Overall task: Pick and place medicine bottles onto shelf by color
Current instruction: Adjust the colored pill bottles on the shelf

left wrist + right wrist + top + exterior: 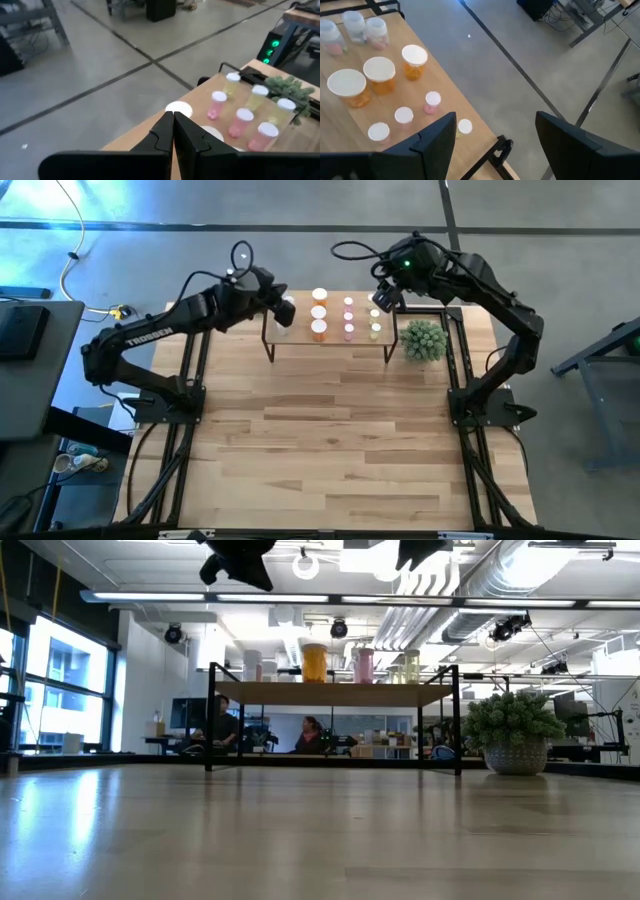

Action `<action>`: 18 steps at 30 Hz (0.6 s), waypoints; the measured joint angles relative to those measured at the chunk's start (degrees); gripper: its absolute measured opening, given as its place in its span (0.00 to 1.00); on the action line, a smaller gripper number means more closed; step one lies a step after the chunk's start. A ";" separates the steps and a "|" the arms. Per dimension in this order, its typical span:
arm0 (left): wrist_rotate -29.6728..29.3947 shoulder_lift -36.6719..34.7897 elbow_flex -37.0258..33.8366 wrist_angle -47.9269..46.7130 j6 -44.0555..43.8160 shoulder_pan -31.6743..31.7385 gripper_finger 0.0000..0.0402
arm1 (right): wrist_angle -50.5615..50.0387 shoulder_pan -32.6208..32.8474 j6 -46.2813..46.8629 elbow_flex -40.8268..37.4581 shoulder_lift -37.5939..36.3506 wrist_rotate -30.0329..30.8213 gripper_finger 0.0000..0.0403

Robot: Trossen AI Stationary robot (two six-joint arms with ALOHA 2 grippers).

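Observation:
The shelf (300,333) stands at the table's far middle; its edge shows in the low view (335,695). On it stand rows of white-capped bottles: clear ones (286,310) at its left end, then orange (319,311), pink (348,317) and yellow-green (375,322). My left gripper (279,303) is shut and empty above the clear bottles (178,107), clear of the shelf in the low view (240,562). My right gripper (384,296) is open and empty above the shelf's far right end (495,135), over the yellow-green bottles (465,126).
A green spiky plant in a pot (423,340) (515,730) stands on the table just right of the shelf. The near part of the wooden table (330,450) lies bare. People sit in the room beyond the table (310,732).

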 joint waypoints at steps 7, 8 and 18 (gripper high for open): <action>5.13 3.69 7.84 -8.62 -4.27 3.17 0.00 | -0.39 0.00 0.00 0.00 0.01 -0.02 0.65; 5.72 4.44 8.64 -9.31 -4.58 3.54 0.00 | -0.39 0.00 0.08 0.00 0.01 0.00 0.65; 9.87 11.12 11.49 -14.64 -7.48 4.42 0.00 | -1.57 0.00 1.92 -0.02 0.01 -0.20 0.65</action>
